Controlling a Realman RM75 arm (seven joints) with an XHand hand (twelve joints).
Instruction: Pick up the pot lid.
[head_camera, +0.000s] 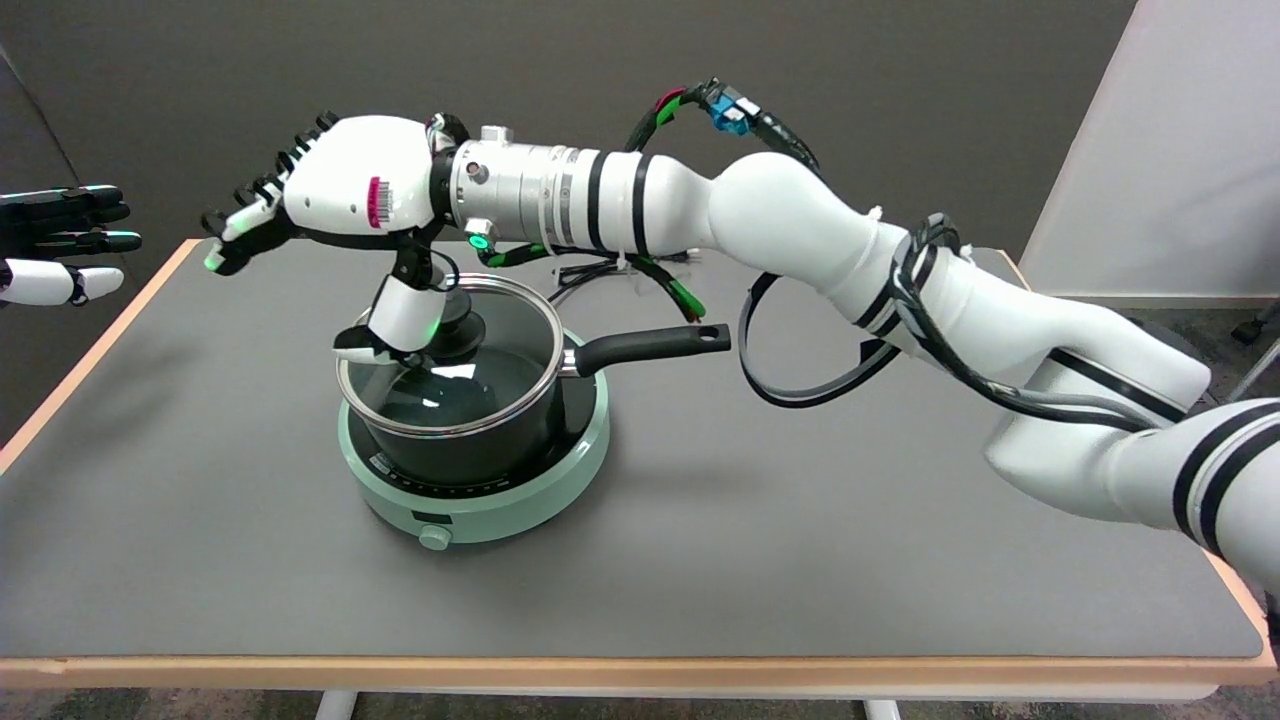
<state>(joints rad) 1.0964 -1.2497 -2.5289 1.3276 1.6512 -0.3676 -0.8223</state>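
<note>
Grey table (700, 560) with a pale wooden edge fills my view, a dark wall behind it. On it sits a mint-green hotplate (475, 500) carrying a black saucepan (470, 440), its handle pointing right. I see the glass pot lid (470, 385) resting on the saucepan. My right hand (330, 205) hovers above it, fingers spread and grasping nothing, thumb reaching down beside the lid's black knob (462, 325).

Lid knob (462, 330) partly behind robot hand (345, 195)
</note>
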